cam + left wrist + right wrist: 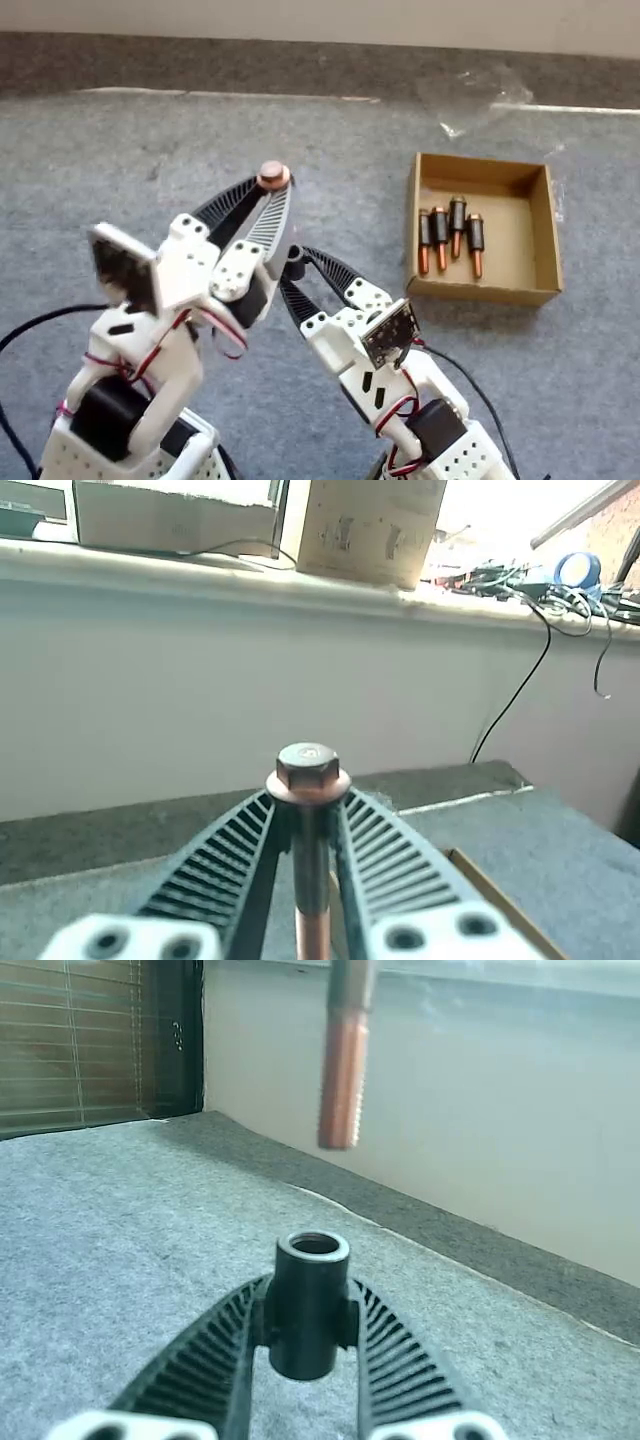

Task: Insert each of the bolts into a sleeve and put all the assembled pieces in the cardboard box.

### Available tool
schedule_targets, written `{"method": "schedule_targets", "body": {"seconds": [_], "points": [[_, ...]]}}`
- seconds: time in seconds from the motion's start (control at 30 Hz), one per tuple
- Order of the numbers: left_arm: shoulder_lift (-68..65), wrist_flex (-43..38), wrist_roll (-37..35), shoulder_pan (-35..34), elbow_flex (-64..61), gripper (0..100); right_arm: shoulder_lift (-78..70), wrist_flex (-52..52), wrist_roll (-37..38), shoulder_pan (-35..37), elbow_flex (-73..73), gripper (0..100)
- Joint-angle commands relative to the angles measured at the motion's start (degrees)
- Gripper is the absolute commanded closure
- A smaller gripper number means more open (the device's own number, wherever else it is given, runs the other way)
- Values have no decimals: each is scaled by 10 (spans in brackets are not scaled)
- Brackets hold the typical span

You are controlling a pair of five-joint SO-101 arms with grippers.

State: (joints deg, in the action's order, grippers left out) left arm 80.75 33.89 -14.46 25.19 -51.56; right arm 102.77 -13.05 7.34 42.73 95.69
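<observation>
The left tool (268, 192) holds a copper-coloured hex bolt (308, 770) tip-down above the black tubular sleeve (310, 1300) the right tool (296, 270) clamps, ready for insertion.

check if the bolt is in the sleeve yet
Out. The bolt tip hangs clear of the sleeve, with a gap between them, and the sleeve's bore shows open and empty.

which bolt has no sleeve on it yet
The bolt clamped in the left end effector, bare copper; the four bolts in the cardboard box each wear a black sleeve.
</observation>
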Motion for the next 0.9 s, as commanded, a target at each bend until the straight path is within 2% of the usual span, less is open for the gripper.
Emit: {"method": "schedule_targets", "body": {"seconds": [0.0, 0.1, 0.27, 0.33, 0.53, 0.7, 0.87], "points": [[56, 0, -13, 9, -26, 993, 2, -3, 7, -11, 62, 995], [59, 0, 1, 15, -39, 993, 2, -3, 7, -11, 62, 995], [64, 4, 62, 85, -55, 993, 2, -3, 7, -11, 62, 995], [64, 1, 87, 92, -60, 993, 2, -3, 7, -11, 62, 995], [64, 2, 95, 89, -59, 993, 2, -3, 7, -11, 62, 995], [59, 1, 92, 32, -60, 993, 2, -3, 7, -11, 62, 995], [58, 1, 92, 25, -61, 993, 2, -3, 7, -11, 62, 995]]}}
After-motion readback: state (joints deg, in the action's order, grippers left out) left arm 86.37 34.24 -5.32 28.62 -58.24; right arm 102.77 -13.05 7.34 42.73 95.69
